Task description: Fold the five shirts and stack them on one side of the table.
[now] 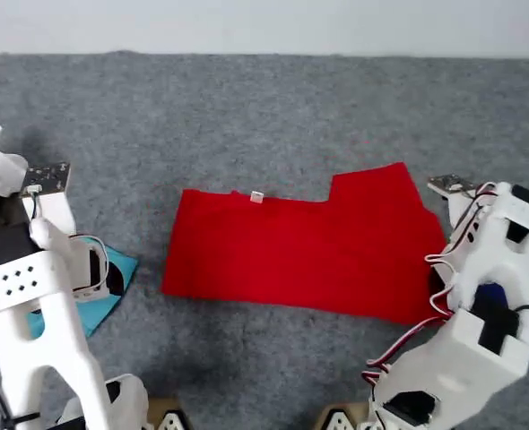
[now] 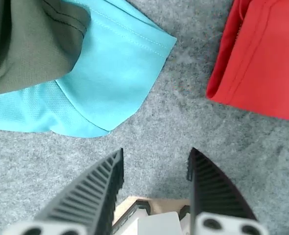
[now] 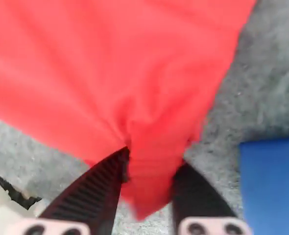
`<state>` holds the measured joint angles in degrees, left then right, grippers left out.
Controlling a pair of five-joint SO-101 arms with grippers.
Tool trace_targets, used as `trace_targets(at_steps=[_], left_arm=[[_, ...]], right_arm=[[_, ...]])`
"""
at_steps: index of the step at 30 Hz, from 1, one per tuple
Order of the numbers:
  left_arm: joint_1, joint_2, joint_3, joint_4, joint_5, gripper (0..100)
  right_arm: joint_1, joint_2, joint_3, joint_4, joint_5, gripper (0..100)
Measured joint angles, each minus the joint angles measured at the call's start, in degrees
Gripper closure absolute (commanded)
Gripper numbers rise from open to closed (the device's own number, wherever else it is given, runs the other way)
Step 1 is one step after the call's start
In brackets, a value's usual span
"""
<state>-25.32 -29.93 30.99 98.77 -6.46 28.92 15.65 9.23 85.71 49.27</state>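
While the right gripper [image 3: 152, 161] is clamped on a bunched fold at the edge of the flat red cotton shirt [image 1: 291, 255], the step in hand appears to be a fold of that end of the garment across its own body. Most of the cloth spreads out ahead of the fingertips and away toward the other arm, and only a short tongue of fabric hangs back between the jaws. To do this step well, the pinched edge probably needs to rise just enough to clear the grey felt-like table covering [image 1: 247, 116], travel straight across the shirt, and come down with its hem in line with the far hem. A pull to either side would likely drag the whole garment or wrinkle it. A bright blue piece of cloth [image 3: 272, 186] lies just beside this gripper, apart from the red fabric. The left gripper [image 2: 156, 152] hangs with its jaws spread and nothing between them, above bare table covering. A pale turquoise knit shirt [image 2: 105, 83] lies just ahead of its tips, with a dark olive-grey shirt [image 2: 32, 44] resting on top of it. The nearest hem of the red shirt lies ahead and off to one side, near but not touching. From there this arm could pin that hem during the fold.
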Motion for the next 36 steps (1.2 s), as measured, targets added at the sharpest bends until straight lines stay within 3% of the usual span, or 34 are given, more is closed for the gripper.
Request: trace_targets(at_steps=[4,12,19,23,28,33,36], left_arm=[[0.0,0.0,0.0,0.0,0.0,79],[2.81,3.43,-5.54,-4.31,0.0,79],[14.07,19.08,-14.42,-4.4,5.71,79],[20.75,29.36,-17.41,-0.53,6.59,77],[21.63,40.62,-23.3,-0.09,14.51,68],[21.63,52.75,-25.58,-0.09,20.48,69],[22.07,60.04,-26.99,-0.09,20.84,76]], right_arm=[[0.0,0.0,0.0,1.76,0.79,55.6],[0.09,-7.47,-5.71,2.81,-2.11,57.9],[-6.42,-9.58,-6.07,3.87,-6.77,60.1],[-9.49,-9.58,-6.07,6.24,-7.65,60.1],[-11.78,-9.76,-6.07,7.03,-7.74,60.1],[-12.48,-9.76,-6.07,7.38,-7.74,60.1],[-12.31,-9.76,-6.07,7.38,-7.82,60.1]])
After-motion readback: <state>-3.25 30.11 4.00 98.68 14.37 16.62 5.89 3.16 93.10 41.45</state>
